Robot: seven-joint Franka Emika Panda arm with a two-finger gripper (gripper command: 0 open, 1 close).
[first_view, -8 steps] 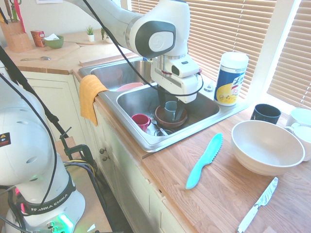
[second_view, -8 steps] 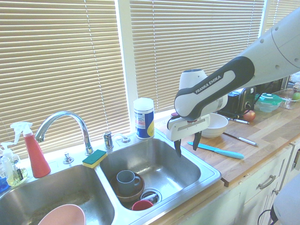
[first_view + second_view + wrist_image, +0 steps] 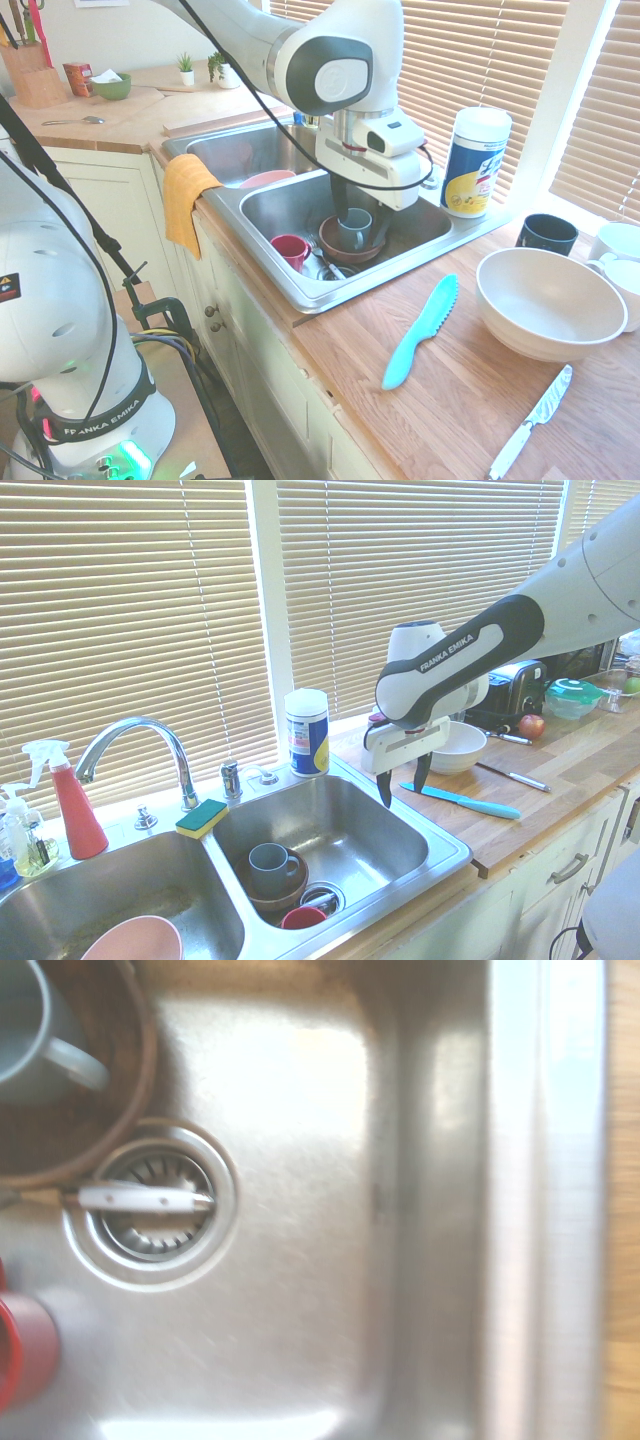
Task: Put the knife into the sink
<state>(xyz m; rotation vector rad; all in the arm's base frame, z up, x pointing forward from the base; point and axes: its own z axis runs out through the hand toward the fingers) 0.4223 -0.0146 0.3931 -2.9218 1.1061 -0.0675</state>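
Knife (image 3: pixel 423 329) lies on the counter, well apart from my gripper (image 3: pixel 362 228), which has stayed level above the sink (image 3: pixel 300 290). From the other side, the jaws are spread and empty (good). Wrist view, blurry, maybe shows the drain (image 3: pixel 150 1205).

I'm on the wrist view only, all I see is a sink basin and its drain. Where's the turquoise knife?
Observer: The turquoise knife lies flat on the wooden counter beside the sink.
Operator: Is the pincer carrying anything?
Observer: No. The pincer is open and empty, pointing down above the basin.
Operator: Anything close to the knife?
Observer: A white bowl sits just beside its blade end; a metal knife lies further along the counter.
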